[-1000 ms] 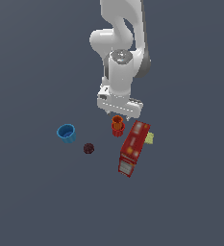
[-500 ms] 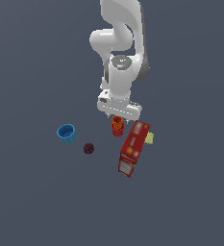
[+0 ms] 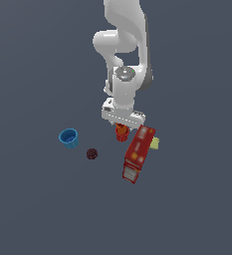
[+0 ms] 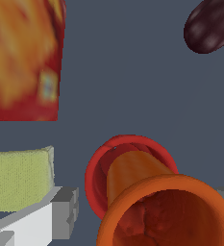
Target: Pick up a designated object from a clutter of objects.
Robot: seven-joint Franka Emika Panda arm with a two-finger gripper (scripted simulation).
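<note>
The orange cup point(image 4: 166, 211) fills the near part of the wrist view, rim toward the camera, standing inside the red cup point(image 4: 96, 168). My gripper point(image 4: 147, 206) is open, with one finger point(image 4: 60, 211) apart from the cup on one side and the other finger just showing at the frame edge. In the exterior view the gripper point(image 3: 122, 124) is low over the orange cup point(image 3: 120, 129) and the red cup point(image 3: 121, 138). The blue cup point(image 3: 68, 138) and the maroon ball point(image 3: 91, 154) lie toward the exterior view's left.
The long red box point(image 3: 138, 153) lies close to the cups on the exterior view's right, with the pale-yellow block point(image 3: 156, 143) beyond it. In the wrist view the red box point(image 4: 22, 57), yellow block point(image 4: 19, 178) and maroon ball point(image 4: 212, 26) surround the cups.
The arm has come down, bringing the gripper from above the cups to just around the orange cup. The objects have not moved.
</note>
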